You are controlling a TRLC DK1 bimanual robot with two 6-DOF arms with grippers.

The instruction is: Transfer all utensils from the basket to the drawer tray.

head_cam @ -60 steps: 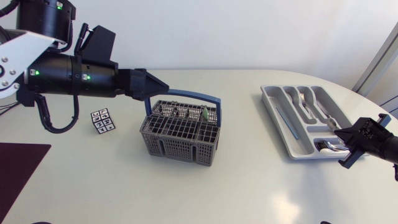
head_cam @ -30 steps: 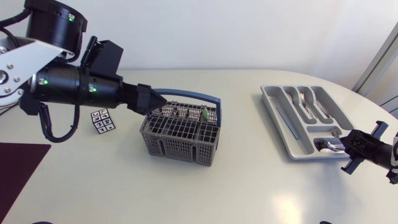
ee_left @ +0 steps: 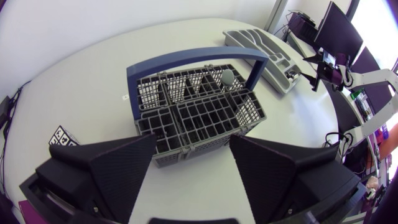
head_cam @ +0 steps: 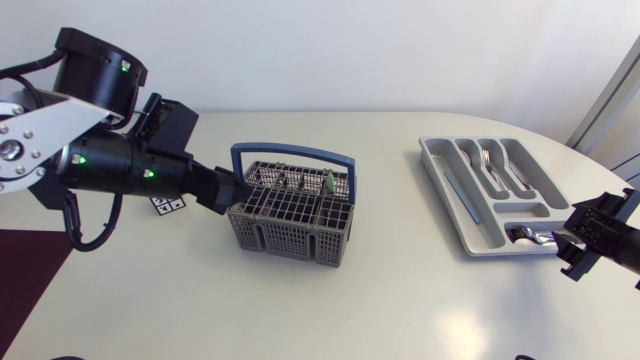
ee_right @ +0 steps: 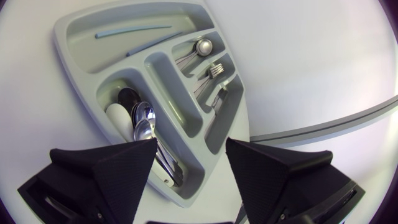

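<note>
The basket [head_cam: 290,215] sat at centre frame in the head view, a green-handled utensil [head_cam: 328,183] standing in its rear compartments under the blue handle [head_cam: 292,152], and the drawer tray [head_cam: 428,150] lay at right with cutlery in it. My left gripper [ee_left: 193,146] hung wide open and empty just short of the basket's wall, and my right gripper [ee_right: 189,149] was open and empty over the tray. I judged the left fingers should rise over that wall, clear the handle arch and straddle one shaft only

Grey basket [head_cam: 285,238], blue handle [head_cam: 290,148] upright, mid-table; pale grey drawer tray [head_cam: 430,150] with cutlery [head_cam: 491,168], well apart
</note>
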